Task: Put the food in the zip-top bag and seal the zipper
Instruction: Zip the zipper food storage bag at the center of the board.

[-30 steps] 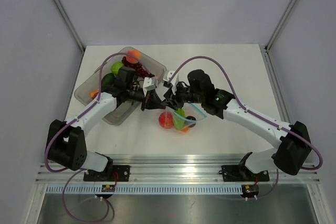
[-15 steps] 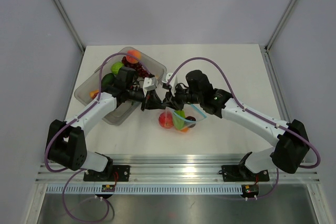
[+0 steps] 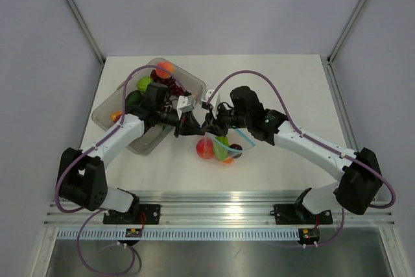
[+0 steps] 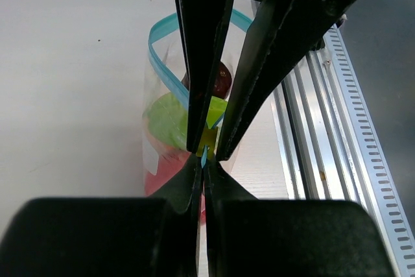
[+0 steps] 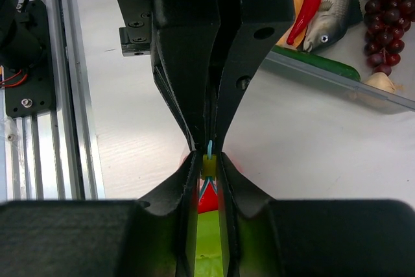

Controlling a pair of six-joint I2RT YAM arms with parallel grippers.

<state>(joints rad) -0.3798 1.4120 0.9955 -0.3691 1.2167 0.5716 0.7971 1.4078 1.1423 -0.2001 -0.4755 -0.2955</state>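
Observation:
The zip-top bag [image 3: 224,148] lies on the table with food inside: a red piece [image 3: 205,150], a green piece [image 4: 167,121] and a dark purple piece [image 4: 219,80]. Its light-blue zipper [image 4: 162,56] stands open in a loop. My left gripper [image 4: 204,159] is shut on the end of the zipper strip at the bag's corner. Facing it tip to tip, my right gripper [image 5: 209,160] is shut on the small yellow slider [image 5: 209,167] of the zipper. In the top view the left gripper [image 3: 192,126] and the right gripper [image 3: 209,126] meet just above the bag.
A clear rigid tub [image 3: 110,113] stands at the back left with more toy food: dark grapes [image 5: 389,17], a fish [image 5: 331,21], a red chilli [image 5: 308,23], an orange piece [image 3: 164,67]. The metal rail [image 4: 324,160] runs along the table's near edge.
My right gripper's jaws have narrowed onto the yellow slider, and the right arm has shifted slightly left. The left gripper has stayed shut in place.

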